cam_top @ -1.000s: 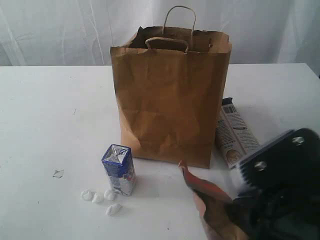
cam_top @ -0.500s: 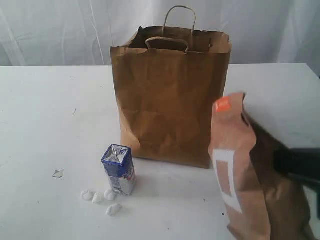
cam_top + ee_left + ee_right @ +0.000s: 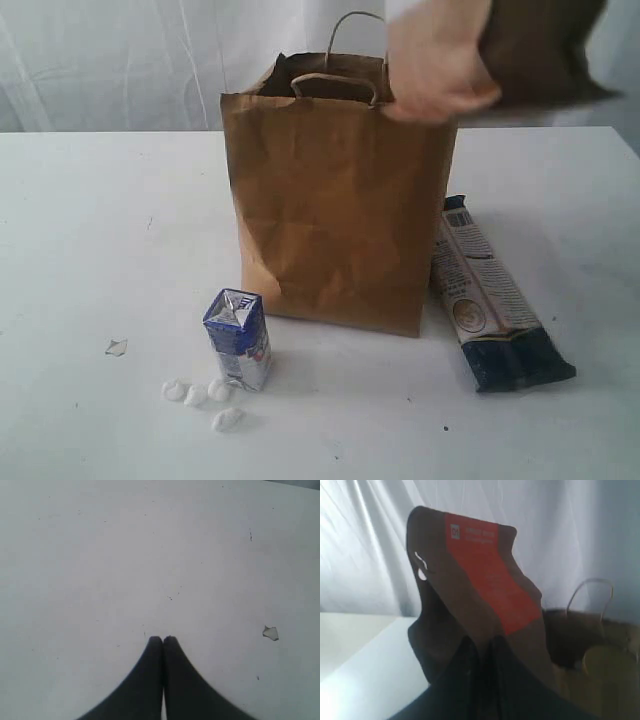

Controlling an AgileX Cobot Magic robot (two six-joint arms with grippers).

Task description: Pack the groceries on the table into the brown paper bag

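Note:
The brown paper bag [image 3: 340,200] stands upright in the middle of the table [image 3: 90,230]. Above its right rim hangs the brown pouch [image 3: 440,60], blurred; its orange label [image 3: 490,575] faces the right wrist camera. My right gripper [image 3: 482,642] is shut on the pouch's lower edge, with the bag's mouth [image 3: 590,650] just beyond. The small blue-white carton [image 3: 238,338] stands in front of the bag's left corner. The long blue-white packet [image 3: 490,300] lies beside the bag's right side. My left gripper [image 3: 162,639] is shut on nothing over bare tabletop. Can, jar and bottle are out of view.
A few small white lumps [image 3: 200,395] lie on the table beside the carton. A little paper scrap [image 3: 116,347] lies further left, and the scrap [image 3: 270,633] also shows near my left gripper. A white curtain [image 3: 120,60] hangs behind the table.
My right gripper has lifted the pouch from the front right of the table up to above the bag's right rim. The long packet it was hiding is back in sight.

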